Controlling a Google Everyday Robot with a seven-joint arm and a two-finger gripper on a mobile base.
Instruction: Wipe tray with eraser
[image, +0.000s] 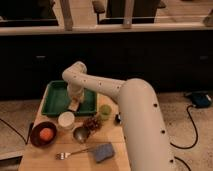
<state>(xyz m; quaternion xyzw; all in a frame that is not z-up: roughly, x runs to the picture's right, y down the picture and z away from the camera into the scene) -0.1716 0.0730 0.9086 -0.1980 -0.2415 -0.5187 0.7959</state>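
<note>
The robot's white arm (131, 107), smooth and tubular with small dark fastener dots along its shell, sweeps from the lower right up and over to the left, then bends down into the tray. It works above a light wooden table (45, 157) with a plain, flat top. At the table's far left sits the tray (54, 100), a shallow rectangular green plastic tray with a raised rim. The gripper (75, 103) hangs inside the tray near its front edge, pointing down, with the eraser (74, 106), a small tan block, at its tip; whether the gripper is clamping the block or merely over it cannot be told from this view. In front of the tray, at the left edge, a dark round bowl (36, 136) holds an orange ball-shaped fruit (46, 133). Beside it stands a white cup (66, 120), and to its right a small shiny metal bowl (81, 133). A dark reddish cluster (92, 122) lies next to a pale green cup (105, 111). Near the front edge lie a blue-grey spongy pad (103, 152) and a metal fork (69, 154).
</note>
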